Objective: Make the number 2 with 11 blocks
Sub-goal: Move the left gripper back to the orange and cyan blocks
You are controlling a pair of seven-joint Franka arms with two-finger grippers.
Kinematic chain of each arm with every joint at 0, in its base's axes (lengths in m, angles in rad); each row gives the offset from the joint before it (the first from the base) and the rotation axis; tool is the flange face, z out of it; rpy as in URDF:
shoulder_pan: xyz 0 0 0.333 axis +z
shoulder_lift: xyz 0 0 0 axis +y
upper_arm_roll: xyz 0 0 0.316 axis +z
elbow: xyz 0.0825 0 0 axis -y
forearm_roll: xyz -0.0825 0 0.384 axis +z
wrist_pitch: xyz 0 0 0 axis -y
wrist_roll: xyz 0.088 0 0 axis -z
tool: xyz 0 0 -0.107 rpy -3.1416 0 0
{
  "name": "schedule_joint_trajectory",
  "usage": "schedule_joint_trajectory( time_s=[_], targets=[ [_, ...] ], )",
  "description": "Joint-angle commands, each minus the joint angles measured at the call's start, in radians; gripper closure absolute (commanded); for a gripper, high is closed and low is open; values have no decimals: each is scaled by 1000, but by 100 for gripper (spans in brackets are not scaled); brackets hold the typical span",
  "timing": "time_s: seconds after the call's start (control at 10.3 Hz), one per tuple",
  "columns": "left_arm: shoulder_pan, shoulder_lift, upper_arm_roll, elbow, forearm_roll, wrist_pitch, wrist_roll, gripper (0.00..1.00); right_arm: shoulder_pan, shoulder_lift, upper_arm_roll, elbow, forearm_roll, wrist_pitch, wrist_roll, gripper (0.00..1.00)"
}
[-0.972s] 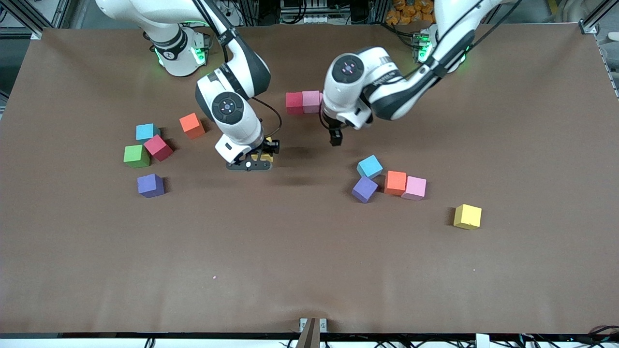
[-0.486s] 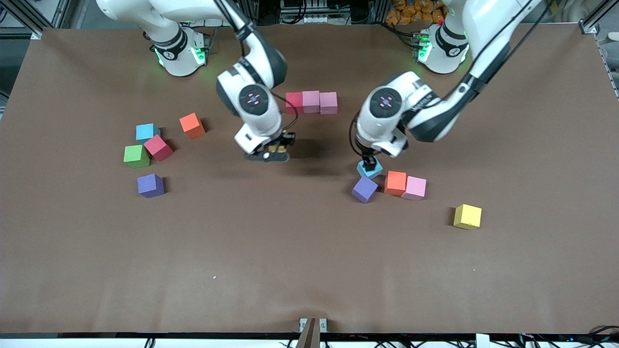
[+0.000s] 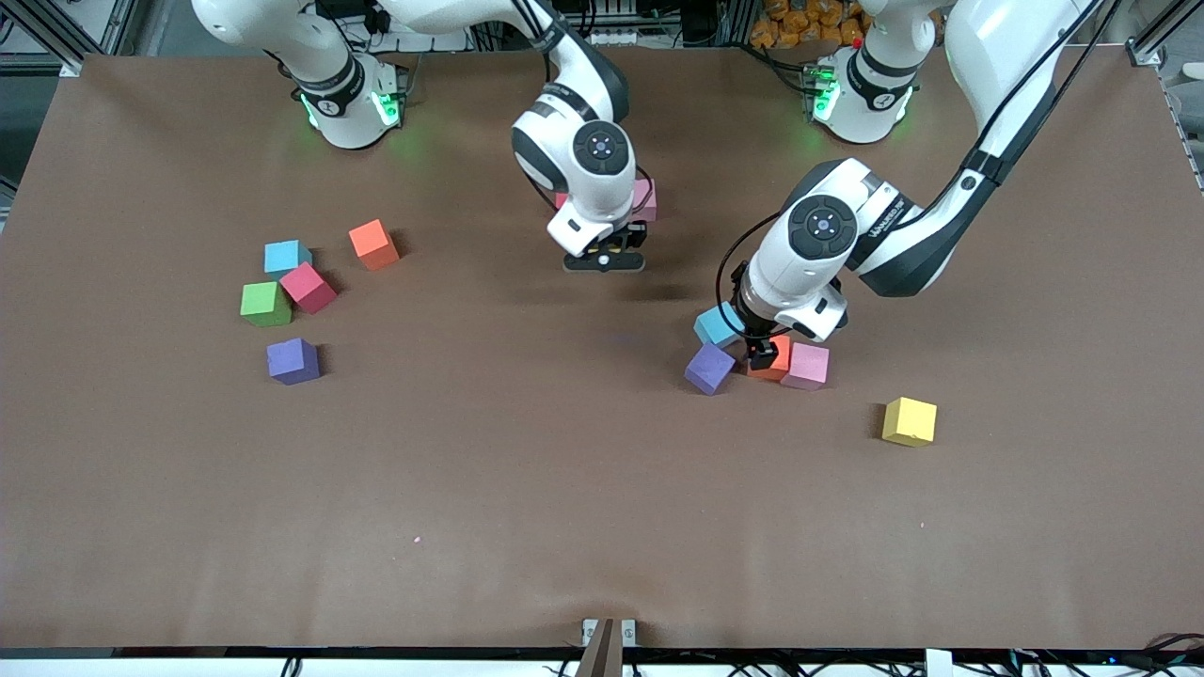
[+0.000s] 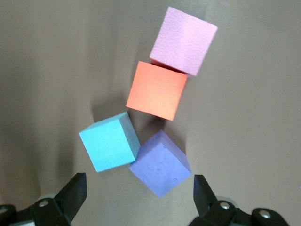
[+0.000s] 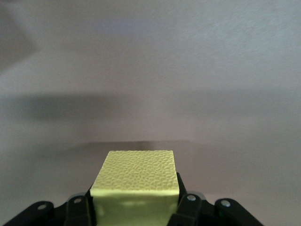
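Toward five o'clock on the table, as seen from the front camera, a loose yellow block [image 3: 910, 420] lies well apart from everything else and is at no risk yet.

At about ten o'clock from it, four blocks are packed together: a purple block [image 3: 709, 368], an orange block [image 3: 773, 369], a pink block [image 3: 808, 366] and a light blue block [image 3: 718, 325]. The orange and pink ones are seen touching, and the light blue and purple ones nearly so. The left gripper [image 3: 764, 355] is held spread wide and empty over this cluster, above the orange block. If it is lowered here, a finger could be set down on a neighbour instead of in a gap, so that the cubes are shoved aside or two are pinched at once.

At eleven o'clock from the cluster, the right gripper [image 3: 604, 256] is clamped on a second yellow block [image 5: 136, 181] over bare table. The started number 2, a row of which an end pink cube [image 3: 645, 199] and a sliver of red cube [image 3: 562, 199] are visible, lies at twelve o'clock of it. If the held cube is brought down too close, the row could be knocked askew; if it is released crooked, the digit's corner would be spoiled.
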Motion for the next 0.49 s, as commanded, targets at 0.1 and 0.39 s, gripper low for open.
schedule_joint_trajectory(
  time_s=[0.1,0.39],
  targets=[
    [4,-40,-8,8,6,-61,9,0,22,60,-9,65,7,14,13,83],
    [-4,-17,-11,23,5,-61,33,0,65,112,-10,112,1,15,22,83]
  ],
)
